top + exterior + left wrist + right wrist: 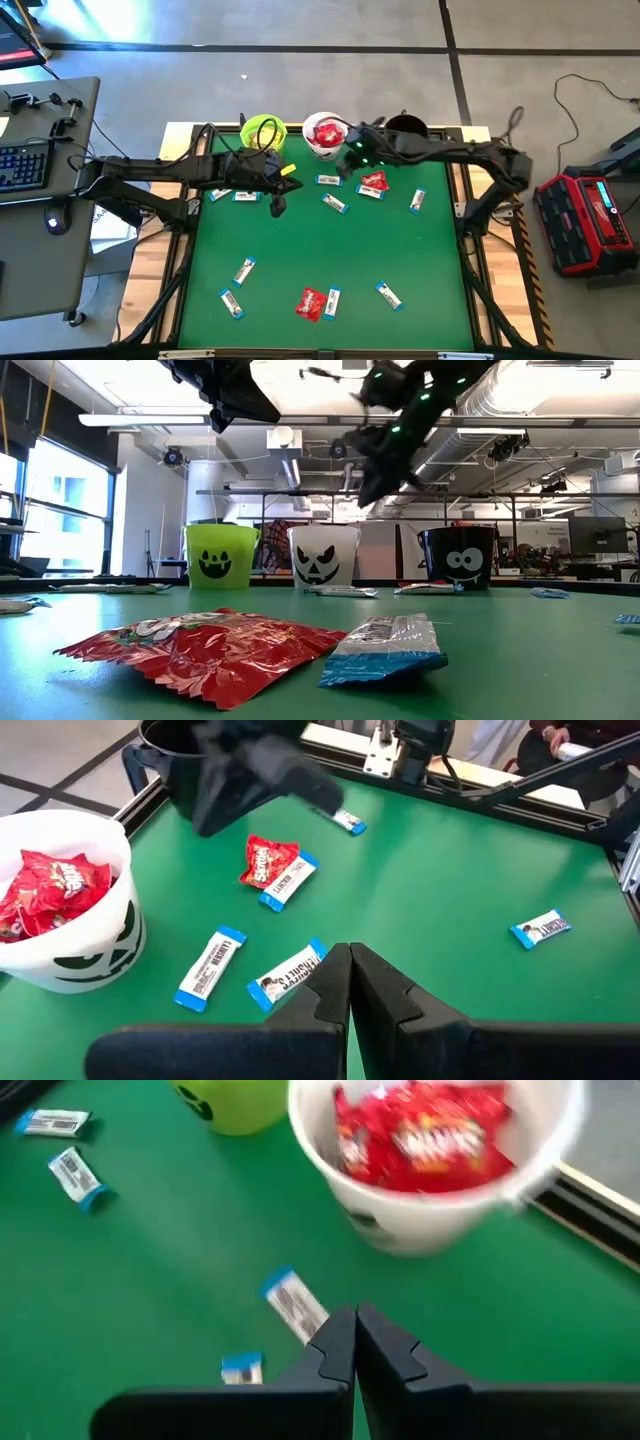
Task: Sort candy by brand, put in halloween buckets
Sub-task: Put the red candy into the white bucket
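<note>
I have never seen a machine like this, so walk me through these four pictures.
Two dark robot arms work over a green table. One picture looks straight down, one looks level across the tabletop, and two come from cameras on the wrists. The left gripper and right gripper are both shut and hold nothing. Along the far edge stand a lime green bucket, a white bucket full of red packets, and a black bucket. Blue-and-white bars and a few red packets lie scattered.
</note>
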`<move>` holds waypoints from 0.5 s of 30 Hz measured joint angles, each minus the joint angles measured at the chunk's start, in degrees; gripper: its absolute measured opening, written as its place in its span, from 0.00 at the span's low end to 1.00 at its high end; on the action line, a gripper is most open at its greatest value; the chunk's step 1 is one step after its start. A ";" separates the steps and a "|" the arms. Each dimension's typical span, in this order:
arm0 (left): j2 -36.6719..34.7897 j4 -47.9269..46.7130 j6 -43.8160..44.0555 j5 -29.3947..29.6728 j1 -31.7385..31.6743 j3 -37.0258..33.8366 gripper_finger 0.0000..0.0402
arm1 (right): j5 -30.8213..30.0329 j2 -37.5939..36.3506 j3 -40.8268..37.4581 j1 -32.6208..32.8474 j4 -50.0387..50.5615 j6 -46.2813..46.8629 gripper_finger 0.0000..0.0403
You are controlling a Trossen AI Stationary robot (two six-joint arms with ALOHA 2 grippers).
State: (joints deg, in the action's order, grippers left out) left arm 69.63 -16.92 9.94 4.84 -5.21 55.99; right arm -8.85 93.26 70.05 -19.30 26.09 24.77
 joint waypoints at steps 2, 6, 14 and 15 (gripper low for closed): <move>0.00 0.03 -0.03 -0.99 0.00 0.02 0.00 | -0.15 -2.76 -3.46 0.68 0.66 1.93 0.00; 0.00 0.05 -0.05 -1.62 0.00 0.01 0.00 | 1.63 -4.16 -8.90 0.95 1.51 1.62 0.01; 0.00 0.01 -0.07 -1.63 0.00 0.02 0.00 | 4.47 -0.20 -13.63 -1.04 2.65 -4.26 0.25; 0.00 0.00 -0.07 -1.63 0.00 0.02 0.00 | 4.05 0.36 -13.81 -1.31 2.49 -5.03 0.29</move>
State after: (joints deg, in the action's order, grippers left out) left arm 69.63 -16.92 9.87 3.22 -5.21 56.01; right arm -4.80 93.63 56.24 -20.62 28.58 19.74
